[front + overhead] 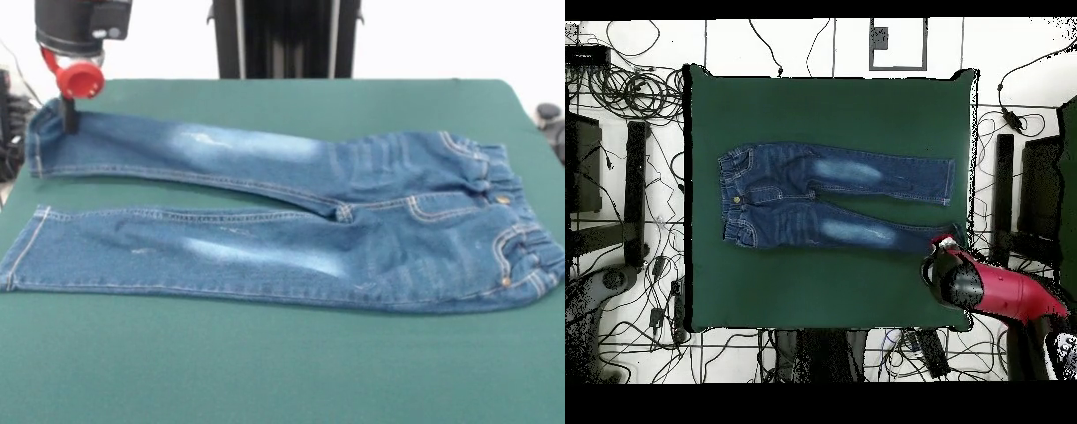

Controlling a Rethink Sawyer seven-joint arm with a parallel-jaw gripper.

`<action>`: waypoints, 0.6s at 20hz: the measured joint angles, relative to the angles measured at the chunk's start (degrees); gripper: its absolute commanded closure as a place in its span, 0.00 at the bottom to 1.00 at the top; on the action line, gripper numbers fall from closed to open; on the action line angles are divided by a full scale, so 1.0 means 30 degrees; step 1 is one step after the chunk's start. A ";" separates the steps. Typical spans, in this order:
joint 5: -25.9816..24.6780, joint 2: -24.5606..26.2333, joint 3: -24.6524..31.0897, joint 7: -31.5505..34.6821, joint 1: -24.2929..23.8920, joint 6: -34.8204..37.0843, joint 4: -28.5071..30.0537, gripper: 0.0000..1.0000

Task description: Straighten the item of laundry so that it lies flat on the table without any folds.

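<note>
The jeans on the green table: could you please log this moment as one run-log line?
jeans: spread out, legs apart, waistband gathered | gripper: on far leg's cuff, jaws unclear | table: jeans' hems close to its edge

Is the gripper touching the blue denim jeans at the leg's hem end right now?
Touching. In the front view the gripper comes down onto the blue denim jeans near the far leg's hem, with no gap visible.
</note>
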 measured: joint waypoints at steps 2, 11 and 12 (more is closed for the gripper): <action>0.0000 -0.0420 -0.0022 0.0000 -0.0092 0.0035 0.0025 1.00; -0.0008 -0.0670 -0.0022 -0.0004 -0.0972 0.0039 0.0080 0.00; -0.0008 -0.0670 -0.0025 -0.0004 -0.1149 0.0039 0.0086 0.00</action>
